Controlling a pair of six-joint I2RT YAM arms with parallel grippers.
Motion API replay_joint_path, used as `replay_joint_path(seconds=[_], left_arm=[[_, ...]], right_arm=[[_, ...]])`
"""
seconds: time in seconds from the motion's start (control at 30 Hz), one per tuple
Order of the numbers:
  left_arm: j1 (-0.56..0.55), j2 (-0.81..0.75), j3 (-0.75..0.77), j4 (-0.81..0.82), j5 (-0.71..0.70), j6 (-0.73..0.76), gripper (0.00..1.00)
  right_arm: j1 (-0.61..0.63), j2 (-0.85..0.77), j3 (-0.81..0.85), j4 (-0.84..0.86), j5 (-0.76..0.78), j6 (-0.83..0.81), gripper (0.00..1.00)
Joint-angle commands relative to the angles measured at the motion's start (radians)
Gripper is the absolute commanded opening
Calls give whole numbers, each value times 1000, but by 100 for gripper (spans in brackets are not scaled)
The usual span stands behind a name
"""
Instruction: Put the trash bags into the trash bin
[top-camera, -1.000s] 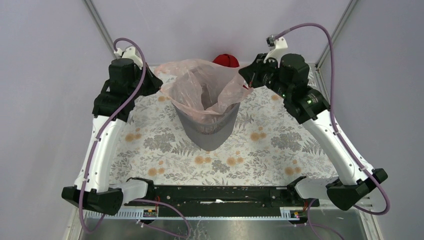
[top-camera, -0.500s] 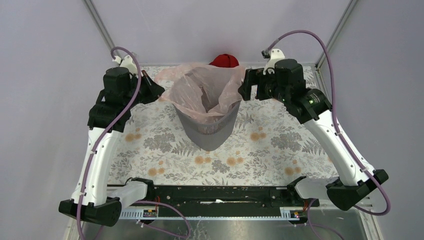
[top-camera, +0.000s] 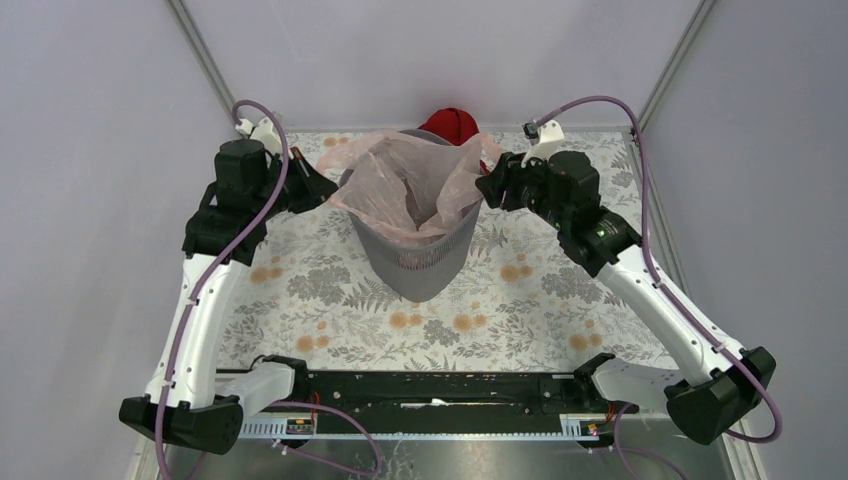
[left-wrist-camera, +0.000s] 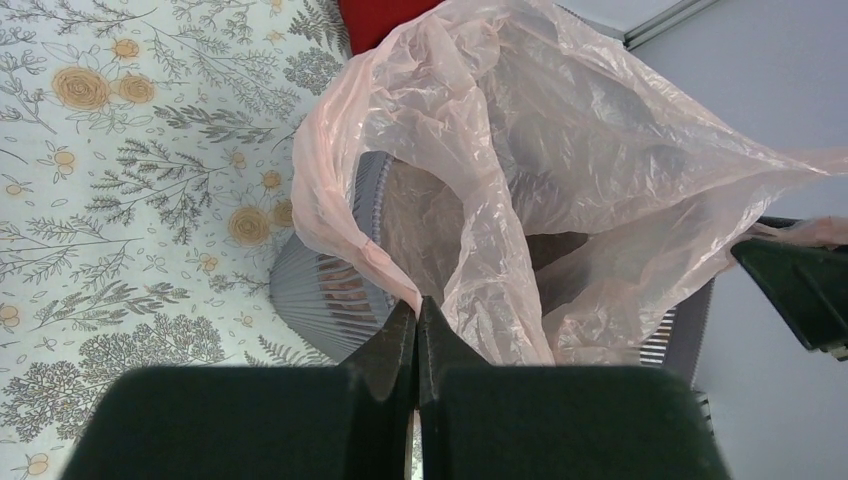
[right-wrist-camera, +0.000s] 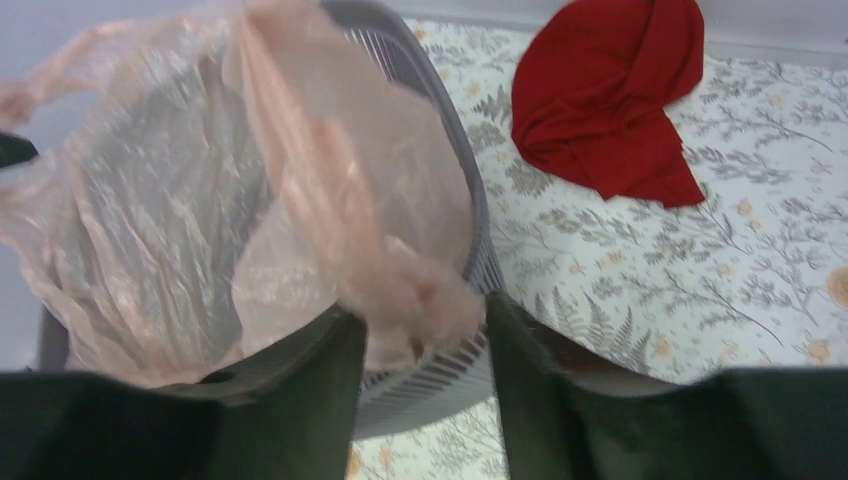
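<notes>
The pale pink trash bag (top-camera: 415, 180) hangs open inside the grey mesh trash bin (top-camera: 415, 262) at the middle back of the table, its mouth spread over the rim. My left gripper (top-camera: 325, 190) is shut on the bag's left edge, and in the left wrist view (left-wrist-camera: 417, 305) its tips pinch the film (left-wrist-camera: 500, 150) just outside the bin wall (left-wrist-camera: 320, 300). My right gripper (top-camera: 490, 185) is at the bin's right rim. In the right wrist view (right-wrist-camera: 420, 335) its jaws stand wide apart, with a bunched bag edge (right-wrist-camera: 420, 290) loose between them over the bin wall (right-wrist-camera: 440, 395).
A dark red cloth bundle (top-camera: 452, 120) lies on the floral tablecloth (top-camera: 540, 290) behind the bin, by the back wall; it also shows in the right wrist view (right-wrist-camera: 610, 90). Frame posts stand at both back corners.
Both grippers have come down and the bag's mouth has dropped from above the bin to its rim. The right arm has reached lower beside the bin.
</notes>
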Motion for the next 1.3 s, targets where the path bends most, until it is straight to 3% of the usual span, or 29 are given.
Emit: replay_joint_path(seconds=[0.0, 0.13, 0.23, 0.4, 0.57, 0.93, 1.27], left_arm=[[6, -39, -4, 54, 15, 1, 0], [5, -41, 19, 42, -1, 17, 0], [6, -39, 49, 18, -32, 37, 0], [6, -46, 86, -40, -130, 92, 0], [6, -83, 39, -34, -234, 107, 0], [6, -100, -47, -47, -293, 108, 0], [7, -152, -165, -77, -275, 72, 0]], right_arm=[[-1, 21, 33, 168, -18, 26, 42], [-1, 26, 95, 87, -33, 89, 11], [-2, 28, 195, -117, -6, 160, 1], [-2, 28, 337, -417, -11, 241, 0], [-1, -31, 313, -518, -80, 294, 0], [-2, -173, 134, -593, -60, 319, 0], [-1, -192, 26, -598, -35, 271, 0]])
